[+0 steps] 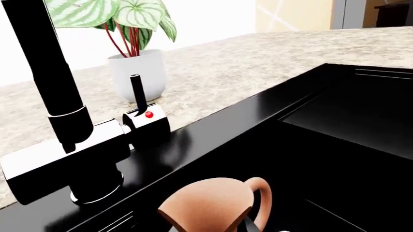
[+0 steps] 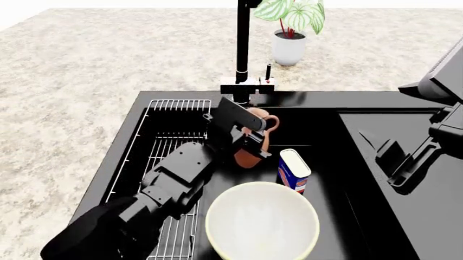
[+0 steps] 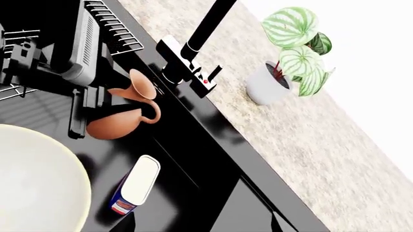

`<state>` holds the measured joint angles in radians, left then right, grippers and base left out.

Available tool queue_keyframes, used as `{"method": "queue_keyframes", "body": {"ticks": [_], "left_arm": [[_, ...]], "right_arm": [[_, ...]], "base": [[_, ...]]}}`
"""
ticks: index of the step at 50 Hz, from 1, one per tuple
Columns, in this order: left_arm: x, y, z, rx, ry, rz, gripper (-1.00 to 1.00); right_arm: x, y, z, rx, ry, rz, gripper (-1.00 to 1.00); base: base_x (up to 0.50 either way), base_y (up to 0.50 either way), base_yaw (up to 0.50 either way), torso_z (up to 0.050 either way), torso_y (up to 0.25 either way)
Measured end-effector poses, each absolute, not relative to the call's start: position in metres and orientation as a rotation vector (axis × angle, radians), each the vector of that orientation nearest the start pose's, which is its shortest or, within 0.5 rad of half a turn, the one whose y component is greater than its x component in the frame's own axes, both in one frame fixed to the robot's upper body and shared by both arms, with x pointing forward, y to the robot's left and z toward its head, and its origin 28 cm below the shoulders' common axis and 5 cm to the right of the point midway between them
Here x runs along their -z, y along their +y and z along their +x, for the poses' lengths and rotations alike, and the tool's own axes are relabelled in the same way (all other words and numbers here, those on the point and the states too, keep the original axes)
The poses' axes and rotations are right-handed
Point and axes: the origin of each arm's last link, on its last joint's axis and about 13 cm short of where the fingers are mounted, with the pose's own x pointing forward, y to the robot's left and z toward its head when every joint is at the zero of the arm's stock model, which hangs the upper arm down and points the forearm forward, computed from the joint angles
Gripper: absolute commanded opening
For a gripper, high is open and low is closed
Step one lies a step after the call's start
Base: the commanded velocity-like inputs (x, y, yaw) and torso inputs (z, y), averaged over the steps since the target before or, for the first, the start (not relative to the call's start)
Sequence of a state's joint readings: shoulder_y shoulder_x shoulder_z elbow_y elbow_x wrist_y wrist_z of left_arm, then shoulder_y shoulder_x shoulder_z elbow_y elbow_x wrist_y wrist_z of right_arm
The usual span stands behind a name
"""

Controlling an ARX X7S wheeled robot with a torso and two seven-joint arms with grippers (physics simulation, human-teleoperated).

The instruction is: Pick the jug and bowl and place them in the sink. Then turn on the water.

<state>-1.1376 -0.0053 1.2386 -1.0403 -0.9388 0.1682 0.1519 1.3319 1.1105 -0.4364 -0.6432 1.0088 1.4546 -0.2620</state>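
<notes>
The terracotta jug [image 2: 262, 119] hangs inside the black sink [image 2: 329, 157], just in front of the faucet [image 2: 242, 43]. My left gripper [image 2: 250, 143] is shut on the jug, a finger on each side of its neck. In the left wrist view the jug [image 1: 210, 200] fills the space by the left gripper [image 1: 213, 227], close to the faucet lever [image 1: 138, 92]. The cream bowl [image 2: 262, 222] sits in the basin at the near side. My right gripper [image 2: 392, 162] stands open over the drainboard [image 2: 376, 122] with nothing in it; in the right wrist view the right gripper [image 3: 201, 227] shows only its spread fingertips.
A blue-and-white canister [image 2: 293, 170] stands in the basin between jug and bowl. A silver wire rack [image 2: 170, 141] lines the sink's left side under my left arm. A potted plant [image 2: 289, 32] stands on the speckled counter [image 2: 108, 65] behind the faucet.
</notes>
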Motion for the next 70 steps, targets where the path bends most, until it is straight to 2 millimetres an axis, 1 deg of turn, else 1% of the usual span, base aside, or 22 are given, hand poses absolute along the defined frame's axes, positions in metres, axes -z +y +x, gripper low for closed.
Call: {"method": "queue_keyframes", "body": {"ticks": [44, 59, 60, 70], "left_arm": [[-0.095, 0.118, 0.383, 0.701, 0.098, 0.184, -1.00], [-0.095, 0.118, 0.383, 0.708, 0.099, 0.199, -1.00], [-0.095, 0.118, 0.383, 0.708, 0.100, 0.199, 1.00], [-0.096, 0.115, 0.382, 0.715, 0.109, 0.172, 1.00]], "right_arm": [[-0.329, -0.224, 0.198, -0.418, 0.277, -0.705, 1.00], [-0.328, -0.224, 0.197, -0.417, 0.281, -0.703, 1.00], [-0.328, -0.224, 0.197, -0.417, 0.282, -0.703, 1.00], [-0.327, -0.224, 0.197, -0.417, 0.283, -0.703, 1.00]], "base": [[0.00, 0.00, 0.00, 0.001, 0.001], [0.00, 0.00, 0.00, 0.000, 0.000], [0.00, 0.00, 0.00, 0.000, 0.000], [0.00, 0.00, 0.00, 0.000, 0.000]]}}
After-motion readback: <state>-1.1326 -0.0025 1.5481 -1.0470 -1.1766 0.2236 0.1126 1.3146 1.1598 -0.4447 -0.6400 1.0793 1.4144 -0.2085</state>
